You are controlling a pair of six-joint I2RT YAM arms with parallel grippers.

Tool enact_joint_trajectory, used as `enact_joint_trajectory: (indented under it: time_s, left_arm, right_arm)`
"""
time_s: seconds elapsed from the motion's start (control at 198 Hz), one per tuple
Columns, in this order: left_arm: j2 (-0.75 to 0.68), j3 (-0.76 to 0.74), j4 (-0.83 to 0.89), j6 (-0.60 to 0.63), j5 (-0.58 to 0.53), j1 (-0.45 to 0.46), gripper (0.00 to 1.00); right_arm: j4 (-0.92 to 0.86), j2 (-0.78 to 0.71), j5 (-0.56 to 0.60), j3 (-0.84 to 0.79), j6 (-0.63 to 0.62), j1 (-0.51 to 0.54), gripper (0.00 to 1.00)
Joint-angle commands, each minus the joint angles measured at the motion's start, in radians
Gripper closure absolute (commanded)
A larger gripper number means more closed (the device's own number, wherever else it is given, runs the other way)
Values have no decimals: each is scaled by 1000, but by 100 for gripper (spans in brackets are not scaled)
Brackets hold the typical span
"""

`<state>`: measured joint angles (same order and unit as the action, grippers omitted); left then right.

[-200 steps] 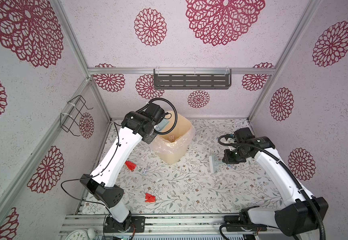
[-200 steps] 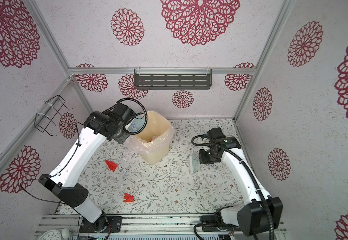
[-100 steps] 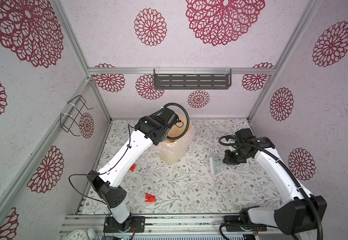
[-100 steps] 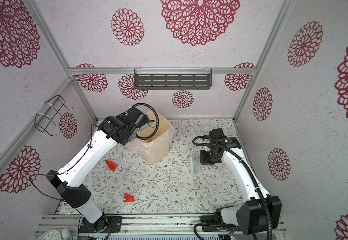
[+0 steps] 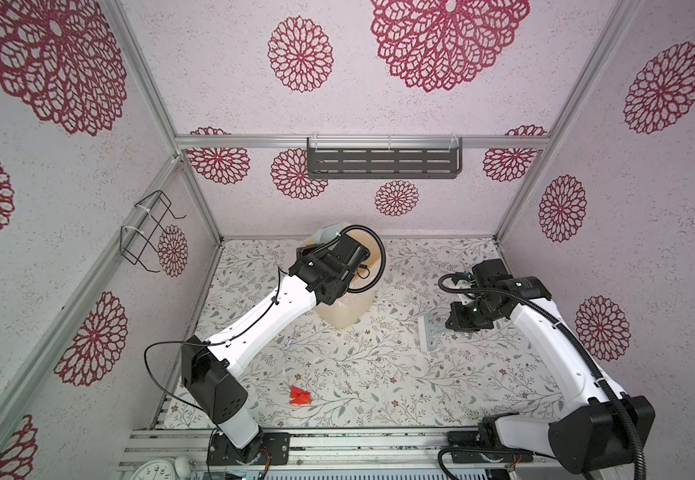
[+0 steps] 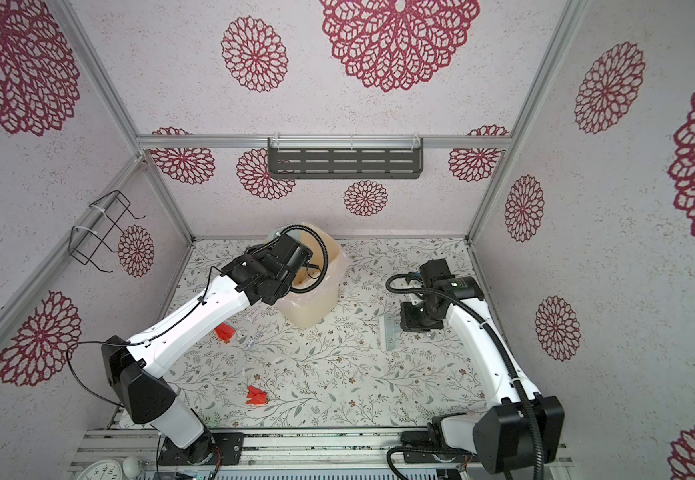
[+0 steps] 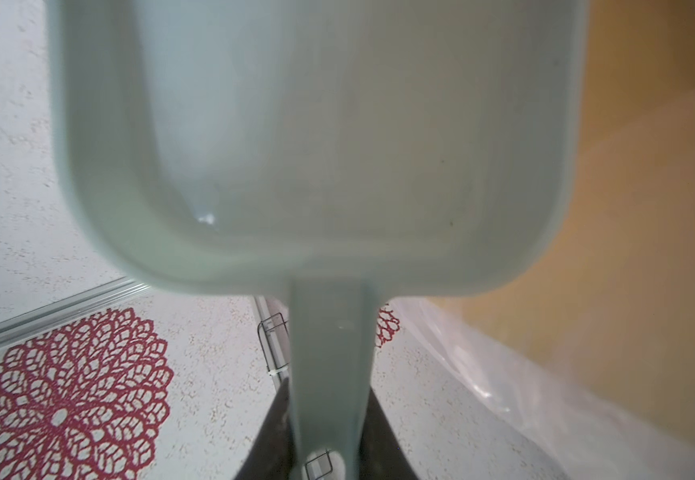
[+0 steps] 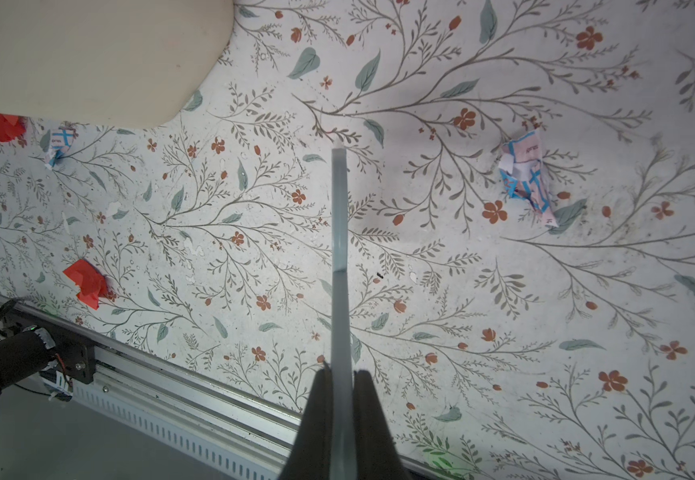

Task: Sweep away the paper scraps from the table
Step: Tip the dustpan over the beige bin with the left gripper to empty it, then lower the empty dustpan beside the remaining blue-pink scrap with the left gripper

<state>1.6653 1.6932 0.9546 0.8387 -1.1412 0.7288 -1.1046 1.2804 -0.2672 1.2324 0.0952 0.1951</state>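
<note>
Grasps the pale blue dustpan (image 7: 316,145) by its handle in the left hand (image 7: 325,436), raised over the lined waste bin (image 5: 347,313). Clenches the right hand (image 8: 342,419) on the thin brush (image 8: 339,249), low over the desk (image 5: 379,374). Finds the nearest of the paper scraps (image 8: 526,178) ahead of that hand, just off one side of the brush and apart from it, long side roughly along the brush: crumpled, white with blue and pink print. Has two red scraps (image 8: 83,284) lying farther off to the left, well apart. Likely needs a sideways stroke.
</note>
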Motion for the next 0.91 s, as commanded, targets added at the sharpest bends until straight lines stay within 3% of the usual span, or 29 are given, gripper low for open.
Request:
enact_joint_trajectory:
  time_s: [0.0,0.354,0.642,0.9]
  left_arm:
    - [-43,-1,-83,54,-36,6,100]
    - [-51,48,-49,-25,-15,10,100]
    - [-14,232,114,-228,55,97,100]
    - [54,422,268,-423,188,208,100]
  right_arm:
    - [-9,-32,-20,1,-18,-7,100]
    - [-12,-38,-22,3,-12,-7,100]
    - [-33,-38,4,48,-12,-8,100]
    - [-66,-52,71,116,-17,-26,100]
